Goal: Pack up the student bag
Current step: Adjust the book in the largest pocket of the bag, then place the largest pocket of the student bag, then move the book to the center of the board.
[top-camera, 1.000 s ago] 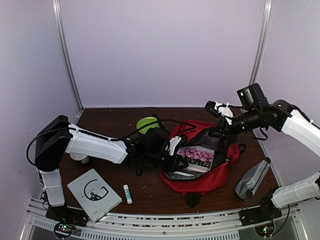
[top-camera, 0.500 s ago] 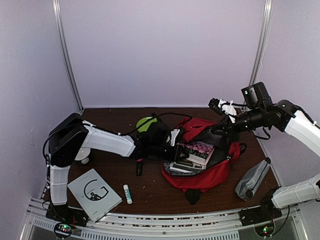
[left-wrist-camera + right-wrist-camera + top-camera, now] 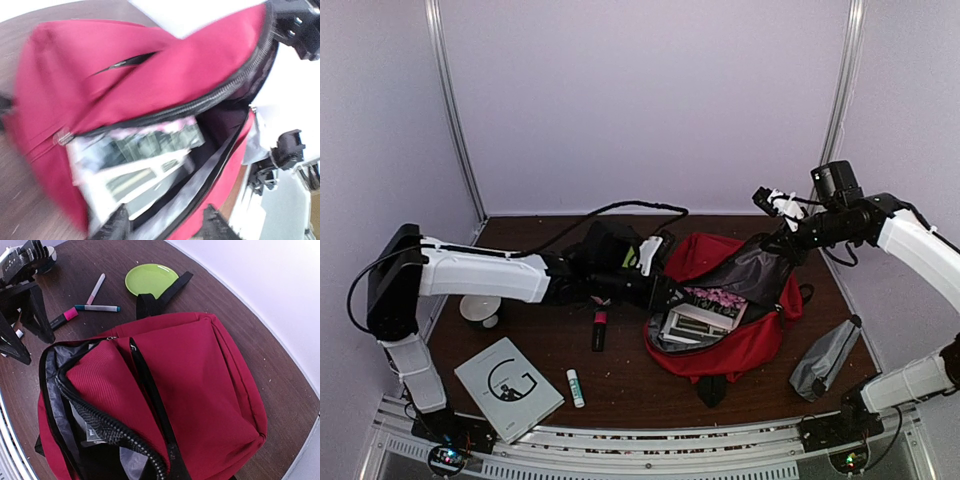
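One student bag, left jaws parted and empty at its mouth, right jaws pinching its flap.

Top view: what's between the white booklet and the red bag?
A small white stick lies between booklet and red bag, in the top view.

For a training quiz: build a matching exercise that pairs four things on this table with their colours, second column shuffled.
Things:
1. student bag
2. plate
3. pouch
4. booklet

Colours:
a. grey
b. white with a black mark
c. red
d. green

Pairs: 1-c, 2-d, 3-a, 4-b
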### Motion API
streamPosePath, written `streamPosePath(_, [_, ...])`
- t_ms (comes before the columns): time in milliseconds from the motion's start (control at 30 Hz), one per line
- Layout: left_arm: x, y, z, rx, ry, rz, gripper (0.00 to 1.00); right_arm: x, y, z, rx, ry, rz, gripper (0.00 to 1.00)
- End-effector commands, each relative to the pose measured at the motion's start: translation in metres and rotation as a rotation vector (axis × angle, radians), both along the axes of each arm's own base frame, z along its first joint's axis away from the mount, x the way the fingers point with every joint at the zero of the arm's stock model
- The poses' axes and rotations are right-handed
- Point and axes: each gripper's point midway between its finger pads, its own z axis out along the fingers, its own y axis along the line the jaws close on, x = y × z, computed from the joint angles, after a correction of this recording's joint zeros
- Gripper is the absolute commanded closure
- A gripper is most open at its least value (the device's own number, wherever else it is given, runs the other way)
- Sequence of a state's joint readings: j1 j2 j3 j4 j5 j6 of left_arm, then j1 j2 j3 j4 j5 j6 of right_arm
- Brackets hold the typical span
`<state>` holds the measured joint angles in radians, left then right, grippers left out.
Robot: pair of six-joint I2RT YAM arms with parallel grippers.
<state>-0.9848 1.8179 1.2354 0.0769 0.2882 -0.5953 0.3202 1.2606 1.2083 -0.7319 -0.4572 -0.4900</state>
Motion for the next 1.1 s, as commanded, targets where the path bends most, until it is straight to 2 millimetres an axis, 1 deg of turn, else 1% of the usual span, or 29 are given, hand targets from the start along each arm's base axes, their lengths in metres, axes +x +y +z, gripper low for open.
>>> streamPosePath(0, [0.009,0.070,-0.016,0.222,-0.047,0.222,0.41,-0.017,0.004,0.031,0.077,-0.102,0.054,1.00])
streamPosePath(67, [0.013,0.103,-0.018,0.286,-0.048,0.345,0.30,-0.037,0.014,0.025,0.112,-0.070,0.130,1.00])
streamPosePath(100, [0.012,0.119,-0.021,0.319,-0.036,0.400,0.25,-0.048,0.019,0.019,0.116,-0.042,0.178,0.97])
streamPosePath(133, [0.014,0.136,-0.020,0.345,-0.034,0.466,0.21,-0.062,0.027,0.011,0.113,-0.006,0.234,0.95])
streamPosePath(167, [0.010,0.148,-0.026,0.378,-0.007,0.499,0.20,-0.070,0.030,0.006,0.107,0.009,0.271,0.93])
streamPosePath(200, [0.010,0.164,-0.029,0.403,0.011,0.563,0.19,-0.083,0.038,0.000,0.100,0.034,0.323,0.93])
streamPosePath(267, [0.005,0.195,-0.033,0.442,0.061,0.664,0.18,-0.100,0.048,-0.011,0.089,0.066,0.393,0.93])
streamPosePath(300, [-0.001,0.213,-0.041,0.468,0.089,0.703,0.17,-0.109,0.053,-0.019,0.076,0.082,0.427,0.93])
streamPosePath(367, [-0.008,0.239,-0.045,0.480,0.129,0.772,0.17,-0.122,0.061,-0.031,0.055,0.107,0.476,0.93])
streamPosePath(400, [-0.011,0.252,-0.048,0.482,0.153,0.809,0.16,-0.129,0.066,-0.036,0.053,0.124,0.505,0.91])
streamPosePath(467, [-0.021,0.278,-0.055,0.477,0.214,0.883,0.13,-0.151,0.074,-0.045,0.039,0.165,0.595,0.75])
streamPosePath(533, [-0.033,0.299,-0.061,0.452,0.270,0.943,0.13,-0.174,0.078,-0.051,0.011,0.202,0.697,0.61])
streamPosePath(600, [-0.046,0.319,-0.068,0.451,0.318,0.989,0.12,-0.193,0.080,-0.044,0.000,0.217,0.781,0.53])
streamPosePath(667, [-0.059,0.337,-0.071,0.458,0.361,1.026,0.10,-0.204,0.084,-0.030,0.029,0.229,0.831,0.49])
streamPosePath(733, [-0.074,0.352,-0.074,0.454,0.422,1.065,0.07,-0.207,0.093,-0.012,0.087,0.217,0.860,0.47])
streamPosePath(767, [-0.082,0.359,-0.078,0.456,0.459,1.083,0.06,-0.203,0.099,-0.004,0.114,0.205,0.848,0.46])
streamPosePath(833, [-0.096,0.371,-0.085,0.445,0.527,1.114,0.04,-0.185,0.117,0.005,0.166,0.171,0.780,0.46])
streamPosePath(867, [-0.103,0.376,-0.088,0.440,0.555,1.131,0.04,-0.173,0.126,0.008,0.190,0.163,0.724,0.46])
streamPosePath(900, [-0.109,0.381,-0.092,0.435,0.583,1.141,0.03,-0.161,0.136,0.008,0.214,0.178,0.655,0.45])
streamPosePath(967, [-0.120,0.392,-0.099,0.442,0.626,1.173,0.02,-0.144,0.156,0.005,0.243,0.192,0.600,0.44])
streamPosePath(1067, [-0.129,0.405,-0.107,0.474,0.672,1.201,0.02,-0.142,0.188,-0.005,0.237,0.261,0.630,0.44])
